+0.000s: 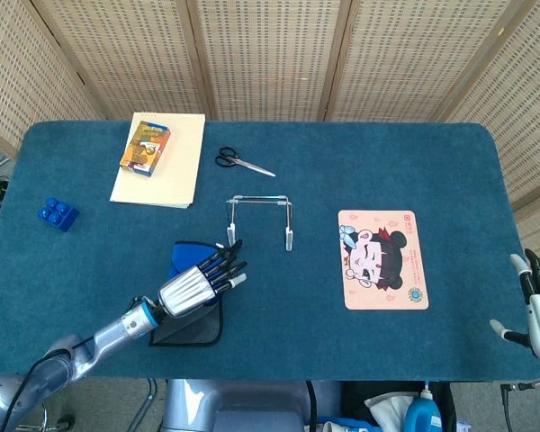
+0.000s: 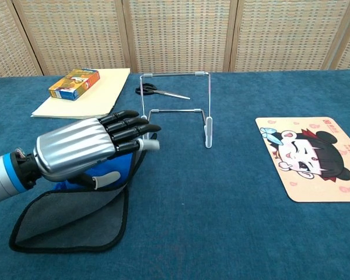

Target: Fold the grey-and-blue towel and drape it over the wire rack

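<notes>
The grey-and-blue towel [image 1: 187,329] lies near the table's front left, its grey side [image 2: 67,224] flat on the cloth. Its blue part [image 2: 115,165] lies under my left hand [image 2: 84,150]. That hand [image 1: 196,284] has its fingers stretched toward the rack and its thumb tucked below. The white wire rack [image 1: 259,216] stands upright just beyond the fingertips, a short gap from them [image 2: 178,108]. My right hand [image 1: 539,308] is at the table's front right edge, fingers apart, holding nothing.
A cartoon mouse pad [image 1: 382,259] lies right of the rack. Scissors [image 1: 243,162] lie behind the rack. A small box [image 1: 145,147] sits on a cream folder [image 1: 162,171] at the back left. A blue toy brick [image 1: 58,214] is at the far left.
</notes>
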Robot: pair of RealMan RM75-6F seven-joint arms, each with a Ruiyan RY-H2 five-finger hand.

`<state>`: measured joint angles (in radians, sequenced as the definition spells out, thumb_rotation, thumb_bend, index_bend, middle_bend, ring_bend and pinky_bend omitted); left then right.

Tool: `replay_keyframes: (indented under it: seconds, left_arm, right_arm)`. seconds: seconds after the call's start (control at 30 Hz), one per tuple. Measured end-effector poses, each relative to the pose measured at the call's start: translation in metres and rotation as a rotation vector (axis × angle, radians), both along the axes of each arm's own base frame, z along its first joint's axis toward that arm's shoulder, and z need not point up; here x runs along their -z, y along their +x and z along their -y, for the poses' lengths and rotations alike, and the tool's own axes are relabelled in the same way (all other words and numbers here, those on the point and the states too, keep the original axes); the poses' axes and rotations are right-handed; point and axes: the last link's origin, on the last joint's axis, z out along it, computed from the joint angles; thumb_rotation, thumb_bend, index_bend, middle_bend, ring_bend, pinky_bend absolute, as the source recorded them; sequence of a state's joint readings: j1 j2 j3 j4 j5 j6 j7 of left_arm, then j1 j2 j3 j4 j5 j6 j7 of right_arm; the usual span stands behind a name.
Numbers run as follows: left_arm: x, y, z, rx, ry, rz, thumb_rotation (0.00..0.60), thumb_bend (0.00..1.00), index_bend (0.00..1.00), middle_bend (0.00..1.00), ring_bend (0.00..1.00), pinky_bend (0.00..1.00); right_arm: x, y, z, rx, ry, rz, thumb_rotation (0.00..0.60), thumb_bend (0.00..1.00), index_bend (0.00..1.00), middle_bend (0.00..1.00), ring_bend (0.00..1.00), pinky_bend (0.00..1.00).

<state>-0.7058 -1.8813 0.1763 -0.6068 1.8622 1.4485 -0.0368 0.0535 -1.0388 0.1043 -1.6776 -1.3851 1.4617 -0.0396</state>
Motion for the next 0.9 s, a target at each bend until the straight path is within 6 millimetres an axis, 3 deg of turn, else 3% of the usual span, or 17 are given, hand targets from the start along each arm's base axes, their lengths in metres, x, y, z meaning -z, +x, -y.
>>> replay_keyframes:
  seconds: [0.1,0.23,0.4,0.57,0.73,0.9]
  left_arm:
    - [-0.013,-0.001,-0.001,-0.005,-0.003,0.047,0.600,0.11,0.00,0.00,0.00,0.00]
    - [-0.037,-0.004,-0.004,-0.013,0.012,0.120,0.600,0.15,0.01,0.00,0.00,0.00]
    - [-0.069,-0.029,0.007,-0.046,-0.001,0.155,0.600,0.19,0.25,0.00,0.00,0.00]
    - [-0.094,-0.066,0.025,-0.087,-0.017,0.099,0.600,0.22,0.33,0.00,0.00,0.00]
    - [-0.107,-0.086,0.030,-0.099,-0.005,0.046,0.600,0.24,0.35,0.00,0.00,0.00]
    - [-0.105,-0.100,0.038,-0.100,-0.019,-0.012,0.600,0.24,0.35,0.00,0.00,0.00]
  right_arm:
    - [0.001,0.001,0.000,-0.003,0.003,-0.003,0.600,0.00,0.00,0.00,0.00,0.00]
    - [0.002,0.002,-0.001,-0.008,0.007,-0.010,0.600,0.00,0.00,0.00,0.00,0.00]
    - [0.004,0.004,-0.002,-0.014,0.008,-0.016,0.600,0.00,0.00,0.00,0.00,0.00]
    - [0.005,0.005,-0.003,-0.017,0.010,-0.020,0.600,0.00,0.00,0.00,0.00,0.00]
    - [0.006,0.007,-0.003,-0.021,0.014,-0.023,0.600,0.00,0.00,0.00,0.00,0.00]
    - [0.007,0.008,-0.003,-0.024,0.014,-0.022,0.600,0.00,0.00,0.00,0.00,0.00]
